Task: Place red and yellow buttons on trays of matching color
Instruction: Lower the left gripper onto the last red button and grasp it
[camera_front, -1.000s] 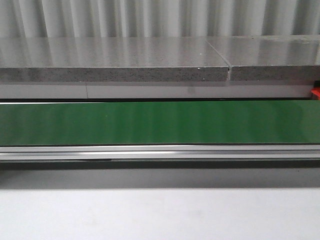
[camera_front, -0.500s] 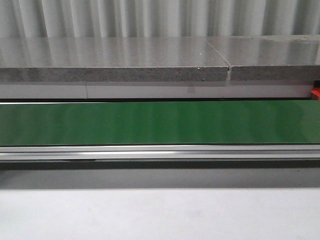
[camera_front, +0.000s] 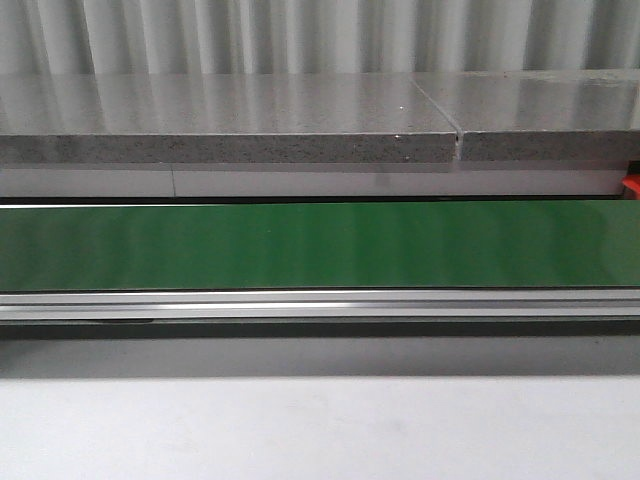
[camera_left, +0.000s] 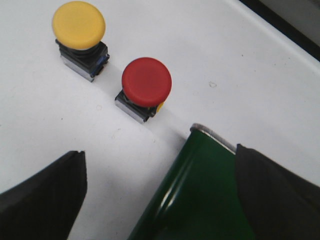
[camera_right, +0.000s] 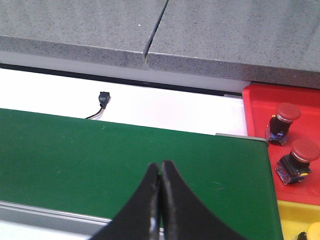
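Red button and yellow button sit side by side on the white table, just off the green conveyor belt end. Left gripper hangs above, fingers spread wide, nothing held. Best play: centre over the red cap, come down straight, pinch the housing beneath. Right gripper, fingers pressed together and empty, hovers over the belt near the red tray, two red buttons aboard.

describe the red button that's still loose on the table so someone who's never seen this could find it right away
Start at the rounded end of the green belt on the white table. Just past that end stand two mushroom-capped buttons. The red button is the nearer one to the belt; its neighbour, the yellow button, stands farther off.
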